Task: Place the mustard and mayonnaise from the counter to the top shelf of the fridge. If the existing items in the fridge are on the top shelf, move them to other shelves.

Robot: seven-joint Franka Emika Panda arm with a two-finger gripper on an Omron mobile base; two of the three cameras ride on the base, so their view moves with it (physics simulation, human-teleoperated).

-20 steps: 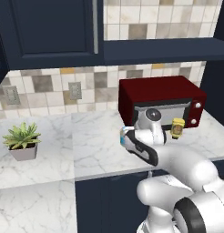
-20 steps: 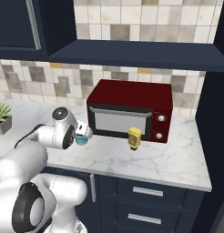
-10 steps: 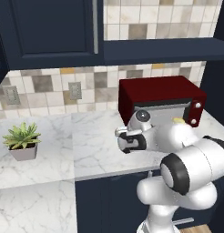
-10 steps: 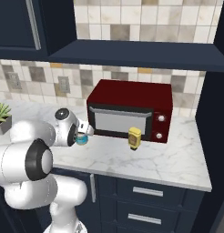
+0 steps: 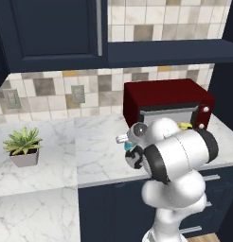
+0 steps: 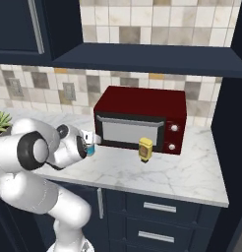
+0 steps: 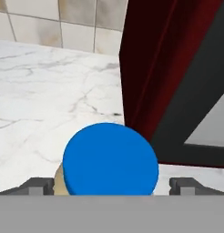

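The mayonnaise [image 7: 110,158] stands on the counter [image 7: 45,95], its blue lid close below the hand camera, next to the microwave's left front corner. My gripper [image 7: 111,183] is open, with one fingertip on each side of the jar and not pressing it. The same blue lid [image 6: 91,148] peeks out at the gripper [image 6: 87,142] in the right base view, and the gripper [image 5: 131,147] shows from the left. The mustard [image 6: 145,149], a small yellow bottle, stands upright in front of the microwave door, well to the right of the gripper. The fridge, its shelves and the existing items are out of view.
A dark red microwave [image 6: 141,118] sits on the counter [image 6: 157,174] against the tiled wall, right beside the jar. A potted plant [image 5: 23,145] stands far left. Navy wall cabinets [image 5: 52,33] hang overhead, and drawers [image 6: 160,209] lie below the worktop.
The arm's elbow has swung up and round, now covering more of the microwave in the left base view. The hand has stayed at the mayonnaise with its jaws open.
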